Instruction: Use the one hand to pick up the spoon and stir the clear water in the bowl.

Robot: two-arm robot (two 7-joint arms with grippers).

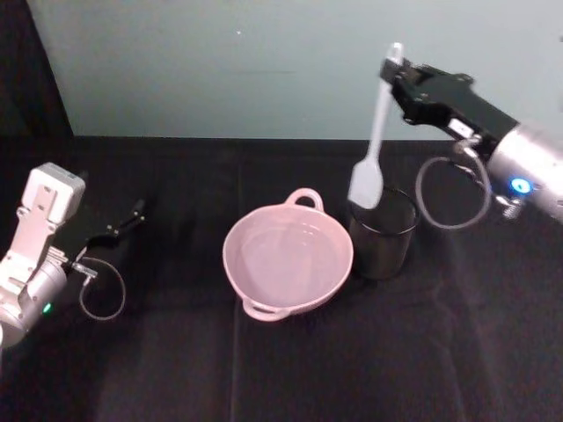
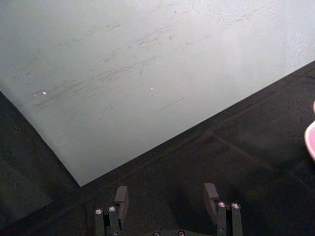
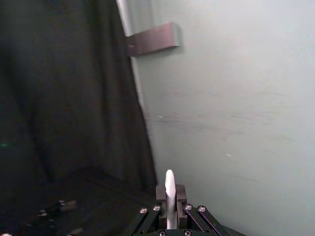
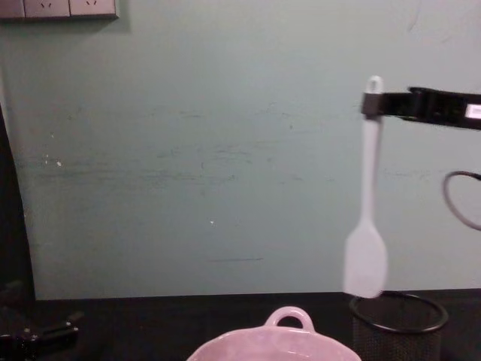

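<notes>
The right gripper (image 1: pixel 392 72) is raised high over the right side of the table, its black fingers pressed together on the top of the white plastic spoon (image 1: pixel 376 132), just below the hole at the handle's end. The spoon hangs almost upright, blade down, clear of the pink bowl (image 1: pixel 230 264). From the chest view its flat rounded blade sits right above the mouth of the black wire-mesh cup (image 4: pixel 398 325); I cannot tell whether it grazes the rim. In the right wrist view the tip of the handle pokes up between the two closed pads.

The bowl stands in the middle of the black tablecloth (image 1: pixel 176 352), one loop handle towards the pale green wall (image 1: pixel 220 70) and one towards the robot, with the mesh cup just beside it on its right. The water (image 1: pixel 286 255) inside shows as no more than a faint sheen on the glaze.

The left gripper (image 1: pixel 136 211) is parked low over the left side of the table, well apart from the bowl, its fingers spread with nothing between them.
</notes>
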